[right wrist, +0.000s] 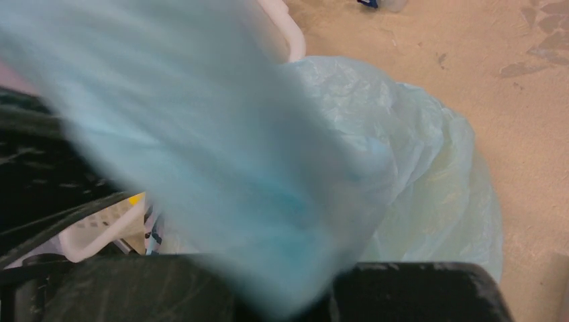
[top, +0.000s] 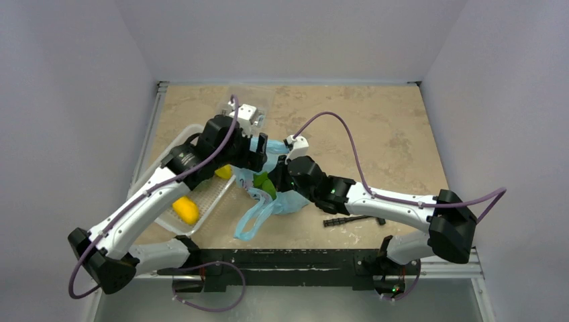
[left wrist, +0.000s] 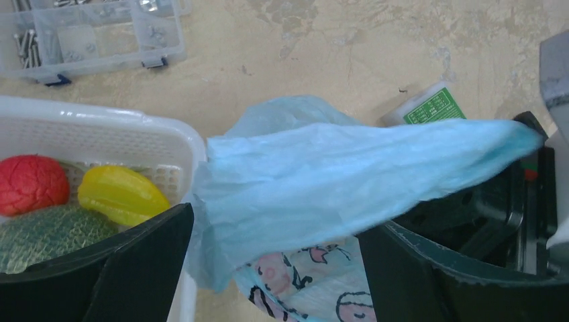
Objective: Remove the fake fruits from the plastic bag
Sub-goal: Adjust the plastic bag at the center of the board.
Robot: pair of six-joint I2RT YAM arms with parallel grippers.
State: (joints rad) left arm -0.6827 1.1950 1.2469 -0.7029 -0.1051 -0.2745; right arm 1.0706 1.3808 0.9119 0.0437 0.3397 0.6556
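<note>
Basket (left wrist: 121,144) beside plastic bag (left wrist: 335,174); parts box (left wrist: 87,33) beyond

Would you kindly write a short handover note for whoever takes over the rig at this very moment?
Left gripper: open, holding nothing, over the plastic bag.
Right gripper: shut on the bag's film, which is stretched taut.
Green fruits show in the bag, beside the white basket.
Done: a red fruit, a yellow fruit and a netted green fruit lie in the basket.
Left: take the green fruits out of the bag.
</note>
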